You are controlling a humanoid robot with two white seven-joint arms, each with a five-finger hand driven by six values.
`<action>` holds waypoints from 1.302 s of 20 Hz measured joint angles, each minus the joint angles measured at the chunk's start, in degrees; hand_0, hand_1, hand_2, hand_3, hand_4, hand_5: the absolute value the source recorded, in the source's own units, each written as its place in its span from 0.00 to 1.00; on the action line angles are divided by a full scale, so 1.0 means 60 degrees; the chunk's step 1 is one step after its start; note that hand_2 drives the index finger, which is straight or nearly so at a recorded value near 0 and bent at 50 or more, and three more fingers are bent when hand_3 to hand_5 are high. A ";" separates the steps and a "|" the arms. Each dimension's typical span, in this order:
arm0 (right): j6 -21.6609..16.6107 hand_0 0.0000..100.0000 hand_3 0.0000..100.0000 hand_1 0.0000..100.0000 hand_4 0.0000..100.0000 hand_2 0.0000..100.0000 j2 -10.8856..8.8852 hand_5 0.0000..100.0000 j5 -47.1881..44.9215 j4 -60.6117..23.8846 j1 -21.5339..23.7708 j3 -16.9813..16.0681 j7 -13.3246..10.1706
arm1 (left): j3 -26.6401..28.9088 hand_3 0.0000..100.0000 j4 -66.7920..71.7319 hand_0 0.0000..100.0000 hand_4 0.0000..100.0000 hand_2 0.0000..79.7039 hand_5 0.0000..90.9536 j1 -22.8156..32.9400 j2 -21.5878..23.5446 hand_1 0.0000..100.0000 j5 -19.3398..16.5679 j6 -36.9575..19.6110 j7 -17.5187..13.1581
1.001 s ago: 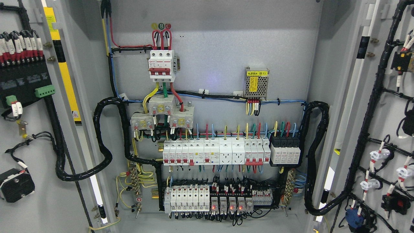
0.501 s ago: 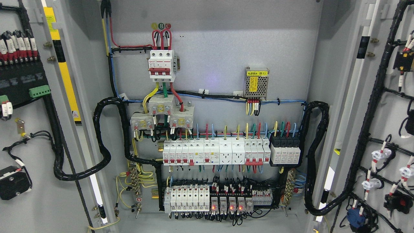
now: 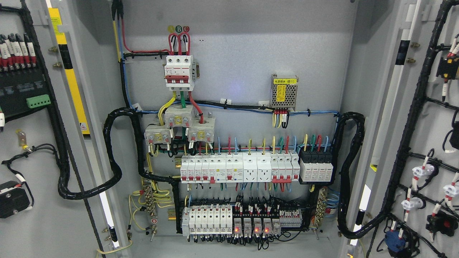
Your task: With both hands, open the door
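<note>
Two doors of the cabinet stand wide open, and the whole inside panel shows between them. The left door (image 3: 32,150) has swung further out over the last second: its green terminal block (image 3: 38,101) and the black component (image 3: 12,199) low on its inner face have both slid toward the left edge of the picture. The right door (image 3: 430,143) has hardly moved in the same time. This suggests that the opening is almost finished, with only the left leaf still travelling a little.

Neither hand of the robot is visible, so the fingers cannot be judged: one cannot tell how far open they are, or whether they hold a door edge outside the view.

Far inside, the red and white main breaker (image 3: 179,73) sits at the upper left of the back panel, the small power supply (image 3: 284,91) is to its right, and the rows of white breakers (image 3: 238,168) run below.
</note>
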 measured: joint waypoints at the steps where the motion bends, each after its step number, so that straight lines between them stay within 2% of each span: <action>1: -0.0019 0.00 0.00 0.50 0.00 0.04 -0.0021 0.00 0.0000 -0.0028 0.0006 0.0039 -0.0002 | -0.0010 0.00 0.0017 0.12 0.00 0.00 0.00 -0.0003 0.0015 0.56 0.0002 0.0017 0.0005; 12: -0.0109 0.00 0.00 0.50 0.00 0.04 -0.0270 0.00 0.0027 -0.0409 0.0117 0.0768 0.0040 | -0.0572 0.00 -0.0969 0.12 0.00 0.00 0.00 0.0374 -0.0194 0.56 -0.0038 0.0077 0.0048; 18: -0.0158 0.00 0.00 0.50 0.00 0.04 -0.0369 0.00 0.0126 -0.0526 0.0401 0.1569 0.0138 | -0.1182 0.00 -0.1970 0.12 0.00 0.00 0.00 0.0516 -0.0533 0.56 -0.0087 0.0084 0.0079; 20: -0.0158 0.00 0.00 0.50 0.00 0.04 -0.0400 0.00 0.0293 -0.0521 0.0567 0.1938 0.0141 | -0.1451 0.00 -0.2192 0.12 0.00 0.00 0.00 0.0632 -0.0672 0.56 -0.0302 0.0091 0.0232; 21: -0.0159 0.00 0.00 0.50 0.00 0.04 -0.0415 0.00 0.0448 -0.0488 0.0653 0.2152 0.0143 | -0.1606 0.00 -0.2275 0.12 0.00 0.00 0.00 0.0729 -0.0756 0.56 -0.0539 0.0098 0.0578; 25: -0.0161 0.00 0.00 0.50 0.00 0.04 -0.0435 0.00 0.1458 -0.0077 0.0906 0.3087 0.0168 | -0.2375 0.00 -0.2313 0.12 0.00 0.00 0.00 0.1156 -0.1149 0.56 -0.1631 0.0102 0.2501; 26: -0.0161 0.00 0.00 0.50 0.00 0.04 -0.0425 0.00 0.1712 0.0119 0.0936 0.3322 0.0170 | -0.2613 0.00 -0.2239 0.12 0.00 0.00 0.00 0.1257 -0.1240 0.56 -0.1813 0.0039 0.2780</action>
